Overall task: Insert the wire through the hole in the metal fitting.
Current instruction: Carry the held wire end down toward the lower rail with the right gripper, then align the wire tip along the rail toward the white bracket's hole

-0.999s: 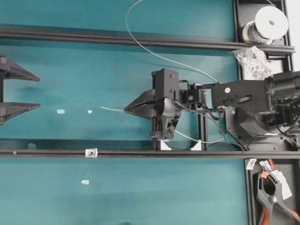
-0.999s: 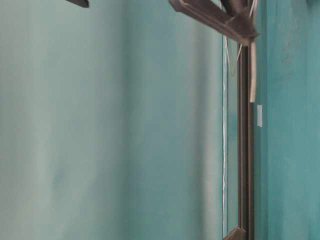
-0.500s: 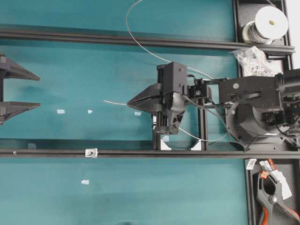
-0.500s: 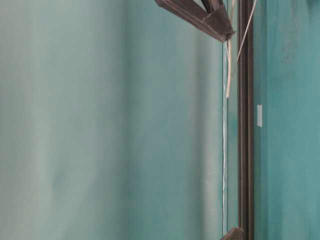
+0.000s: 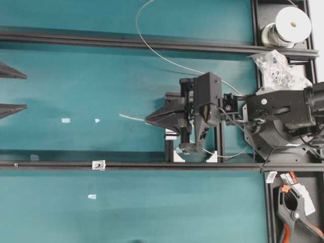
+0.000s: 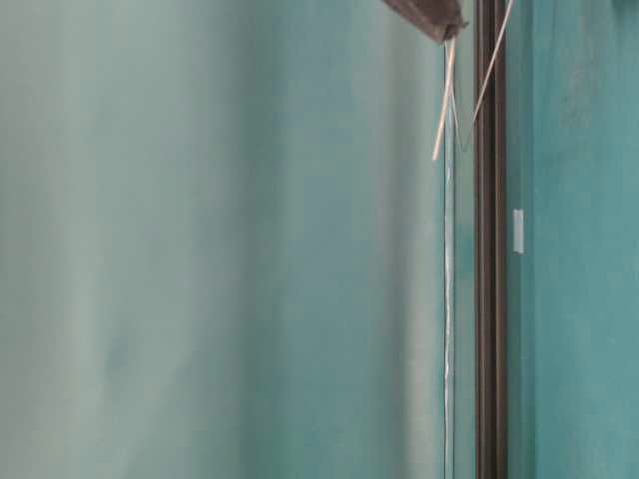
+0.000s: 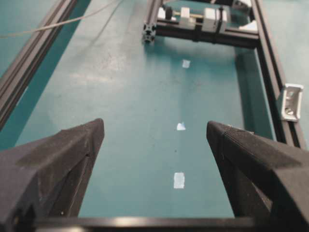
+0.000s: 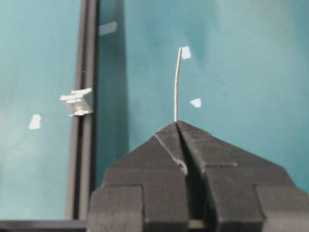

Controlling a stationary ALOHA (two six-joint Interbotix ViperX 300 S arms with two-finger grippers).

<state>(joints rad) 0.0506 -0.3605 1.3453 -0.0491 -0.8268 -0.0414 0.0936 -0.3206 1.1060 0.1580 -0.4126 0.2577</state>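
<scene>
Silvery squarish metal fitting (image 5: 98, 164) on the front rail lies ahead-left of the right gripper (image 5: 148, 120), clamped on thin grey wire (image 5: 131, 117); left gripper (image 7: 154, 140) gapes wide.

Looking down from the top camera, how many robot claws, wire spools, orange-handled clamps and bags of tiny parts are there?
Robot claws: 2 (left gripper, right gripper)
Wire spool: 1
Orange-handled clamp: 1
Bag of tiny parts: 1
Total: 5
</scene>
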